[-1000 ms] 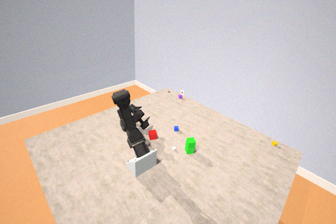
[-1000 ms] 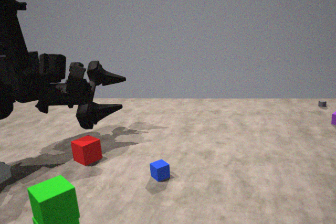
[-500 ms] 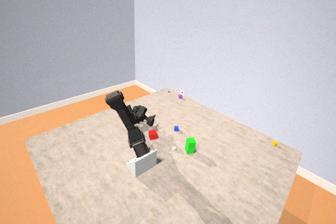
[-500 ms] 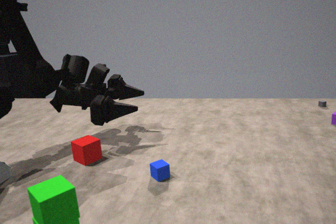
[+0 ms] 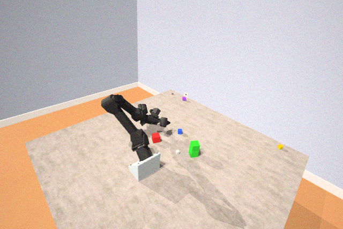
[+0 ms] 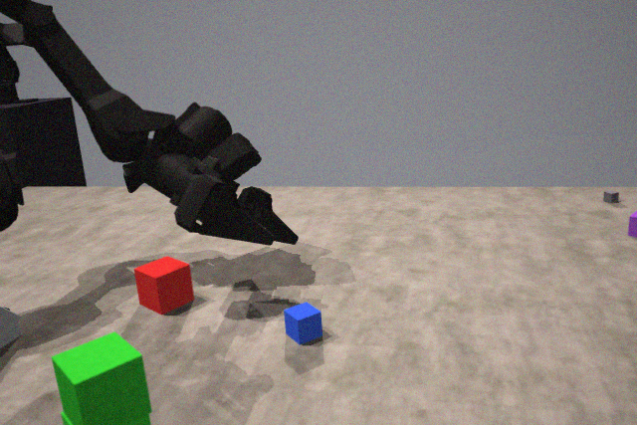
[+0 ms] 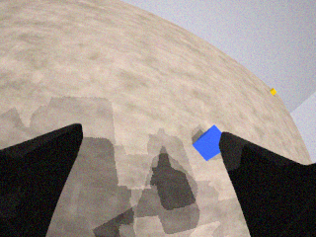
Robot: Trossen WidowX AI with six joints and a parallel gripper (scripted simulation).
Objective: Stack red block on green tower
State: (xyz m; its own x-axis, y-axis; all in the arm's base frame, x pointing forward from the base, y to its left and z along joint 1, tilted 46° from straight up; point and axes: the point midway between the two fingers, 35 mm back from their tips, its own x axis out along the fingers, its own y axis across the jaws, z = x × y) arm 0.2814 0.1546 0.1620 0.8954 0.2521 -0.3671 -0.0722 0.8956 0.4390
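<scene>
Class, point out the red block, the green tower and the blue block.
red block (image 6: 163, 284), exterior view, middle of its near faces
green tower (image 5: 194, 148), top view, front face
blue block (image 7: 208, 142), wrist view, its centre

The whole mat (image 5: 83, 193) is seen from high and far, a low close side view is given, and the blue block (image 6: 303, 323) is shared with the wrist view.
</scene>
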